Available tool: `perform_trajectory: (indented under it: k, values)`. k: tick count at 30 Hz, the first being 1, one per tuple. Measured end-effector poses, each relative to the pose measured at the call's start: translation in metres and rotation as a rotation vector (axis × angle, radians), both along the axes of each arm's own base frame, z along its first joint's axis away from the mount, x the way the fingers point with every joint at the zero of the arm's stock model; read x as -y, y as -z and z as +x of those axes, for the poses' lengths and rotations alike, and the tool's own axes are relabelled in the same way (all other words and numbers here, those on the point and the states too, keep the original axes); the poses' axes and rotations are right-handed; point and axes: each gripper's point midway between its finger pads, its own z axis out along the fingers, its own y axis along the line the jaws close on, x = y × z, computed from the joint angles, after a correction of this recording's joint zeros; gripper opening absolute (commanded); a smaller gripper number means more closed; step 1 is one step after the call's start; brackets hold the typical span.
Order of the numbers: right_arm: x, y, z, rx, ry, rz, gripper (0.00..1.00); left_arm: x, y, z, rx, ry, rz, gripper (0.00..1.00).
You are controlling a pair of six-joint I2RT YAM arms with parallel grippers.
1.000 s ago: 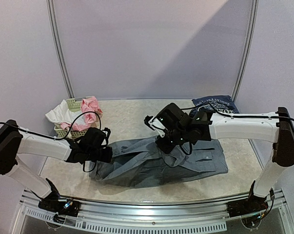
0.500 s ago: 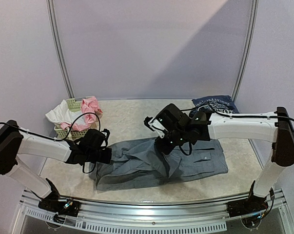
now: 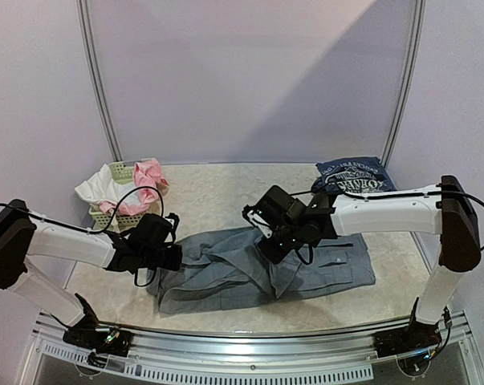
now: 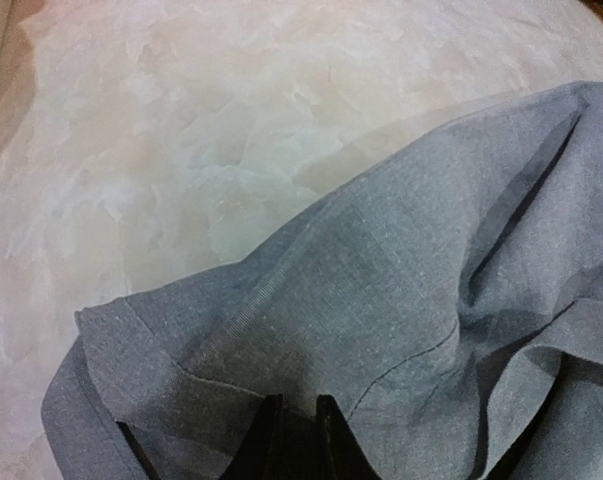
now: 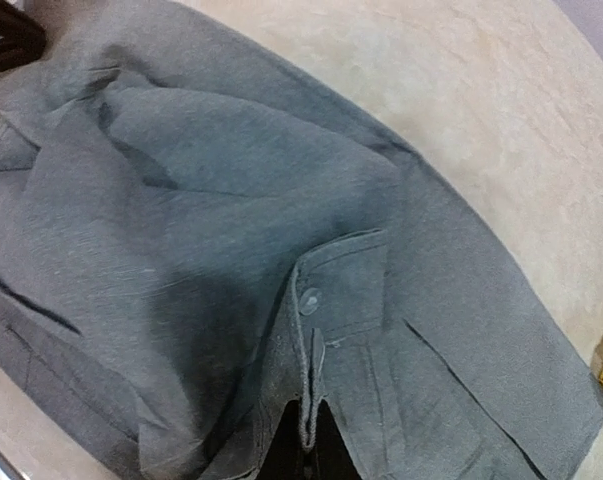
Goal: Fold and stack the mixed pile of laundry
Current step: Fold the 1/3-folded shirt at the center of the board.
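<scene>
We see the marbled surface [image 3: 217, 192] carrying the grey trousers [image 3: 225, 273], creased and partly folded across its near middle. The navy printed tee [image 3: 354, 172] lies apart at the back right. The pale-green basket [image 3: 121, 171] at the back left holds the pink piece [image 3: 149, 172] and the white piece [image 3: 97, 188].

The left gripper [image 3: 171, 257] pinches the trousers' left end and the right gripper [image 3: 272, 249] their middle, both closed on cloth. Only the wrist views show these grips. There, the left gripper's fingers show on top of the cloth, and a seam below a button [image 5: 309, 297] runs into the right one. From above, the arms hide them.

Grey trousers [image 3: 225, 281]; navy printed tee [image 3: 354, 172]; pale-green basket [image 3: 119, 171].
</scene>
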Motion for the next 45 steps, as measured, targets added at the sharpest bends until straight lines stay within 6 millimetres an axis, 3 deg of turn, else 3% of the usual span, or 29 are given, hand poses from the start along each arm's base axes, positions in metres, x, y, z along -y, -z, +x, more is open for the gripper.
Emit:
perform_trajectory:
  k: [3, 7, 13, 21, 25, 29, 32, 35, 41, 45]
  values:
    - [0.010, -0.009, 0.011, 0.065, 0.056, -0.022, 0.00, 0.000, -0.001, 0.001, 0.006, -0.002, -0.002, 0.26]
    - [0.037, -0.041, 0.026, 0.186, 0.165, -0.006, 0.00, 0.000, -0.003, 0.004, 0.018, -0.016, -0.010, 0.27]
    - [0.092, -0.085, 0.042, 0.357, 0.352, 0.074, 0.00, 0.002, 0.002, 0.009, 0.029, -0.035, -0.019, 0.00]
    - [0.150, -0.081, 0.048, 0.467, 0.528, 0.101, 0.00, 0.000, 0.008, 0.015, 0.051, -0.061, -0.032, 0.00]
    - [0.159, -0.107, 0.055, 0.534, 0.577, 0.194, 0.00, -0.003, 0.009, 0.016, 0.067, -0.084, -0.045, 0.00]
    - [0.155, -0.144, 0.063, 0.608, 0.583, 0.301, 0.00, -0.007, 0.010, 0.016, 0.076, -0.107, -0.051, 0.00]
    - [0.152, -0.157, 0.068, 0.652, 0.585, 0.342, 0.00, -0.010, 0.009, 0.018, 0.084, -0.126, -0.049, 0.00]
    - [0.161, -0.145, 0.069, 0.662, 0.601, 0.334, 0.00, -0.012, 0.008, 0.020, 0.088, -0.136, -0.047, 0.00]
    - [0.215, -0.063, 0.064, 0.572, 0.721, 0.211, 0.00, -0.015, 0.008, 0.021, 0.096, -0.149, -0.039, 0.00]
    - [0.246, -0.027, 0.058, 0.512, 0.807, 0.178, 0.02, -0.015, 0.008, 0.021, 0.096, -0.149, -0.039, 0.00]
